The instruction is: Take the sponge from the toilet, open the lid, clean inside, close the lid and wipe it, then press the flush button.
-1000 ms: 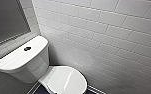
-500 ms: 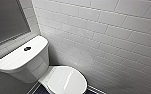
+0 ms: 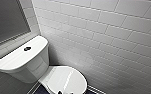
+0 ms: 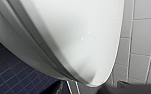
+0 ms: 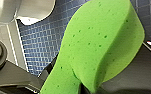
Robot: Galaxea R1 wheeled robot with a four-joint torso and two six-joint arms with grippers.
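The white toilet [image 3: 63, 80] stands in the corner with its lid down, and the dark round flush button [image 3: 27, 48] sits in the middle of the tank top [image 3: 18, 58]. In the right wrist view the bright green sponge [image 5: 98, 42] is bent and pinched in my right gripper [image 5: 87, 86], which is shut on it above the blue floor tiles. The left wrist view looks closely at the smooth white lid [image 4: 73, 37] and its rounded front edge; my left gripper [image 4: 91, 90] hangs just in front of that edge, open and holding nothing.
A white-tiled wall [image 3: 111, 42] runs close along the toilet's right side. A dark panel [image 3: 6, 20] is set in the wall behind the tank. Dark blue small-tiled floor [image 4: 11, 77] lies below the bowl.
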